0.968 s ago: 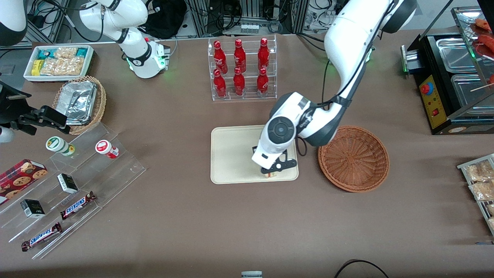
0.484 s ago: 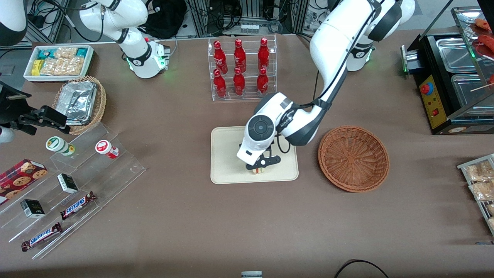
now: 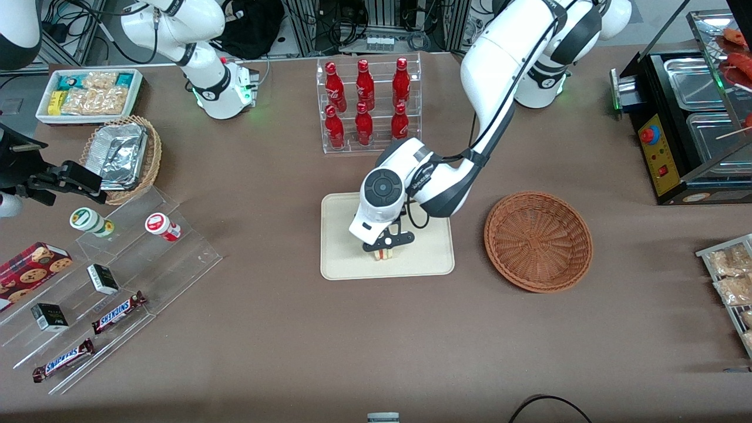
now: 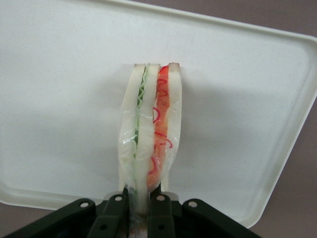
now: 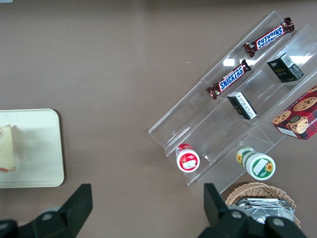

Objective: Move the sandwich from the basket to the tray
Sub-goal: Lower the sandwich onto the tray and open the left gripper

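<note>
My left gripper [image 3: 385, 251] hangs over the cream tray [image 3: 343, 261], near the tray edge closest to the front camera, and it is shut on the sandwich [image 3: 384, 255]. In the left wrist view the sandwich [image 4: 150, 128] stands on edge between the two black fingers [image 4: 115, 212], its pale bread, green and red filling layers facing up, with the tray [image 4: 64, 89] just beneath it. The sandwich [image 5: 7, 148] also shows on the tray [image 5: 42, 148] in the right wrist view. The round reddish-brown basket [image 3: 537, 239] sits beside the tray, toward the working arm's end, with nothing in it.
A clear rack of red bottles [image 3: 367, 106] stands farther from the front camera than the tray. Toward the parked arm's end lie a stepped acrylic display [image 3: 111, 282] with snack bars and cups, a tan basket of foil containers [image 3: 123, 155] and a white snack bin [image 3: 88, 94].
The gripper has carried the sandwich sideways across the tray, away from the basket and toward the tray's middle. The basket stands uncovered by the arm now.
</note>
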Available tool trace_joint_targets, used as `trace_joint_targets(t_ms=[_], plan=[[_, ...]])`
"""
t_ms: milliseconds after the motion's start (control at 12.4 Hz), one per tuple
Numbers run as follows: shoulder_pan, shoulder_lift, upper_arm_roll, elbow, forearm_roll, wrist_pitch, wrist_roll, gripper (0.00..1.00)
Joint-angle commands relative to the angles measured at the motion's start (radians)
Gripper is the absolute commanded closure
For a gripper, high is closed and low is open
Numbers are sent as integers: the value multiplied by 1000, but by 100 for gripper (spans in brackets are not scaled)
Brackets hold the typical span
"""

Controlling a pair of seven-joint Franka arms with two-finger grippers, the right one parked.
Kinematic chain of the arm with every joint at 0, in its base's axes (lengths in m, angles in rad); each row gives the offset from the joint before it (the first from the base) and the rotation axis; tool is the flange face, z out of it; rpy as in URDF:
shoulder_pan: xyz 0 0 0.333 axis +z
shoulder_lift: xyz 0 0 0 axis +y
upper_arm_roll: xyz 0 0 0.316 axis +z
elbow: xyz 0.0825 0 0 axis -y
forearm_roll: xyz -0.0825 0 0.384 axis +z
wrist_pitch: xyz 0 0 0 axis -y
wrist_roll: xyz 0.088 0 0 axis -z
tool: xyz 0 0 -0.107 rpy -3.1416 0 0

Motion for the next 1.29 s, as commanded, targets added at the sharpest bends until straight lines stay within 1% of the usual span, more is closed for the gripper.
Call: trace_joint_targets(t_ms=[0,161,242,323,403,565,645,726,887,968,1210], plan=[[-25,-20,18,-46,6,47,-9,99],[-23,-26,19,-60,6,51,0,98],[-20,-26,19,-60,6,50,1,94],[-17,-29,19,-60,4,48,1,69],[-14,-32,19,-56,1,48,-9,1],[-3,-58,21,-42,-8,22,-44,0],[23,-76,19,-28,-9,-13,-73,0],[26,-93,19,-5,-6,-51,-75,0],[31,-159,23,-3,1,-88,-71,0],[50,-184,35,-10,6,-103,-66,0],[67,-245,55,-16,58,-233,-49,0]])
